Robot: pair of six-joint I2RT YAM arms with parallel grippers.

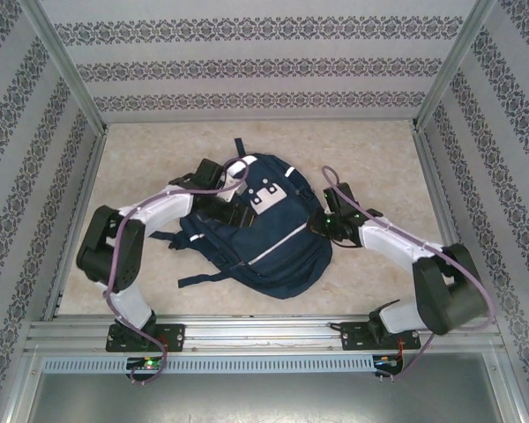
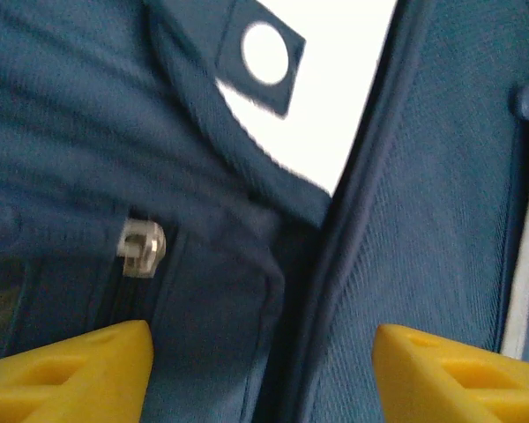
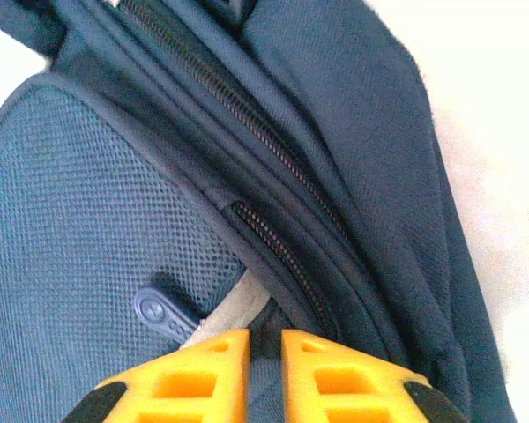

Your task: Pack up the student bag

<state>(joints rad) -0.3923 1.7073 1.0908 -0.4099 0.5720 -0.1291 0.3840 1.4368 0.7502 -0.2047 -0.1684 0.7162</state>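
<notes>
The student bag lies in the middle of the bench. Its bottom sits near the front rail, and its long axis runs near to far, top end far and tipped slightly left. The right gripper, at the bag's right side, is pinched almost closed on a zip seam. The left gripper spreads wide over the top, holding nothing. Bare bench lies beyond.

Striped patterned walls, beige marbled floor, aluminium frame posts.
</notes>
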